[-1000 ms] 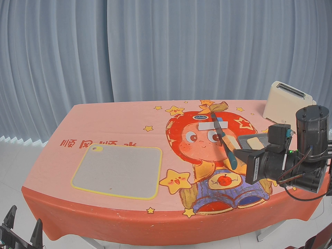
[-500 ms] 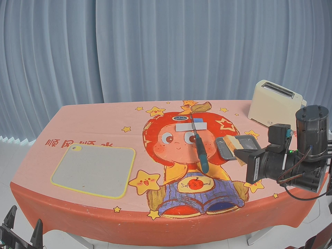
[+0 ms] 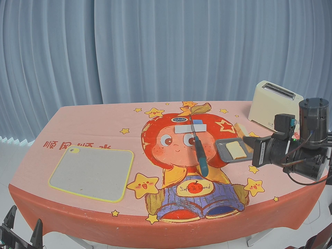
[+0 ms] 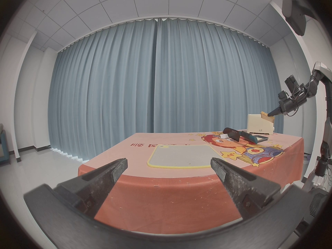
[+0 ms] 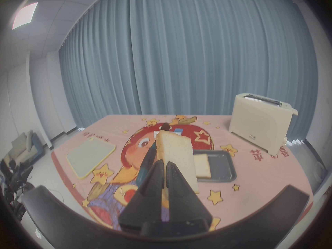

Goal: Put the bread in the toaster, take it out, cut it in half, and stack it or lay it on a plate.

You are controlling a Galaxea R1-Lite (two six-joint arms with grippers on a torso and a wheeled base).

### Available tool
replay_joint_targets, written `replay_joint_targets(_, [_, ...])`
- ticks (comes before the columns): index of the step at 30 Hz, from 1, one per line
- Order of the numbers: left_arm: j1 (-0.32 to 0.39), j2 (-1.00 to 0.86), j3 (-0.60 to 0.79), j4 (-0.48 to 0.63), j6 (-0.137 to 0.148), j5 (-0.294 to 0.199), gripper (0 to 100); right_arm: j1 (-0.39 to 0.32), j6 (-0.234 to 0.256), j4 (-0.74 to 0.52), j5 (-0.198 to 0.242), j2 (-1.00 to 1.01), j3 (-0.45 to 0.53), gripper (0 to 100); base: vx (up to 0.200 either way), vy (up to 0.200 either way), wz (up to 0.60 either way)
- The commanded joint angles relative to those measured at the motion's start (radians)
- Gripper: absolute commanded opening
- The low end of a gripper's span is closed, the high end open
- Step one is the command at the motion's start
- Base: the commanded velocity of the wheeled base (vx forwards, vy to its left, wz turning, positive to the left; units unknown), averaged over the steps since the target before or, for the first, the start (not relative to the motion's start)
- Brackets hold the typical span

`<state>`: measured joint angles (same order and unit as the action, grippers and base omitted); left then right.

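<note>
My right gripper (image 5: pixel 164 164) is shut on a slice of bread (image 5: pixel 177 153), held upright above the table. From the head view, this slice (image 3: pixel 240 129) hangs above the far edge of the grey tray (image 3: pixel 222 150), left of the cream toaster (image 3: pixel 275 102), with my right gripper (image 3: pixel 246 139) under it. A second slice (image 3: pixel 236 149) lies flat in the tray. A knife (image 3: pixel 201 155) with a teal handle lies on the cloth left of the tray. My left gripper (image 4: pixel 169 166) stands open and holds nothing, low and off the table's near left corner.
A grey cutting board (image 3: pixel 91 168) with a yellow rim lies at the table's near left. The toaster (image 5: pixel 261 121) stands at the far right corner, slots up. The cloth between board and knife is bare. A blue curtain hangs behind the table.
The head camera shifted, sliding the whole picture left. My right gripper carried the slice it already held toward the toaster.
</note>
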<state>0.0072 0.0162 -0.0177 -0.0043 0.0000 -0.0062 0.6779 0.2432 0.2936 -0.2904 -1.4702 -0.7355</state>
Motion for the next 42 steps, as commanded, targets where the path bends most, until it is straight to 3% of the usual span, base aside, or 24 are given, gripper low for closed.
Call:
replay_joint_targets(1, [0.000, -0.016, 0.018, 0.001, 0.000, 0.000, 100, -0.063, -0.012, 0.062, 0.002, -0.045, -0.001, 0, 0.000, 0.000, 0.00])
replay_joint_targets(8, [0.000, -0.016, 0.018, 0.000, 0.000, 0.000, 100, -0.132, -0.050, 0.187, 0.002, -0.124, 0.018, 0, 0.000, 0.000, 0.00])
replay_joint_targets(42, [0.000, -0.016, 0.018, 0.000, 0.000, 0.002, 100, -0.093, -0.058, 0.190, -0.004, -0.137, 0.041, 0, 0.000, -0.018, 0.00])
